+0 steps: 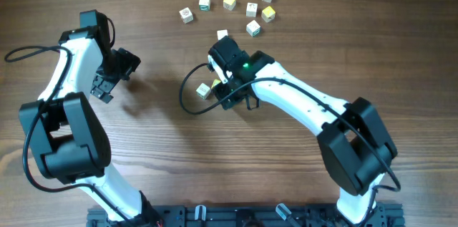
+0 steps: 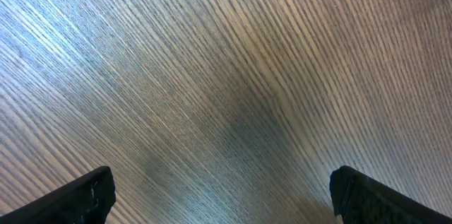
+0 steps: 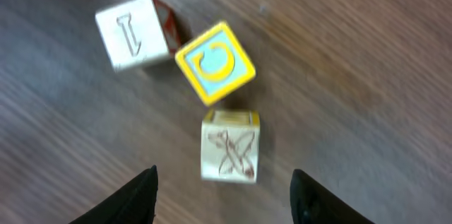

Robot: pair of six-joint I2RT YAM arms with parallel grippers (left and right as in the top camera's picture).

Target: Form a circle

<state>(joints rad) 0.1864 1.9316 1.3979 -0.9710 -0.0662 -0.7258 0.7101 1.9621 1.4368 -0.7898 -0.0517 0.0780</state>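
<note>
The right gripper (image 3: 224,185) is being held with its jaws apart and clamped on nothing. A pale cube marked with a drawing of a winged thing is being straddled by the two dark fingers (image 3: 134,199). Bare wood is showing on either side of it, so it is not being touched by either finger.

Just ahead of that cube, farther from the fingertips, a yellow-framed cube (image 3: 215,61) with a pale blue face is lying turned cornerwise. Its near corner is close to the picture cube's far edge; whether the two are touching cannot be told. Farther ahead again, and off toward the finger at the left of the wrist view, a white cube marked with an I (image 3: 134,33) is lying with a reddish side face showing, just beside the yellow-framed one.

These three are all that is being seen of the circle (image 1: 205,89): a small bent row lying between and directly ahead of the right fingertips. From overhead most of it is being hidden by the wrist.

The loose scatter (image 1: 230,2) of similar cubes is lying well beyond the right gripper on the wooden table (image 1: 215,173), apart from the circle.

The left gripper (image 2: 222,199) is being held wide apart over bare wood with nothing between its fingers, well off to the side of the circle.
</note>
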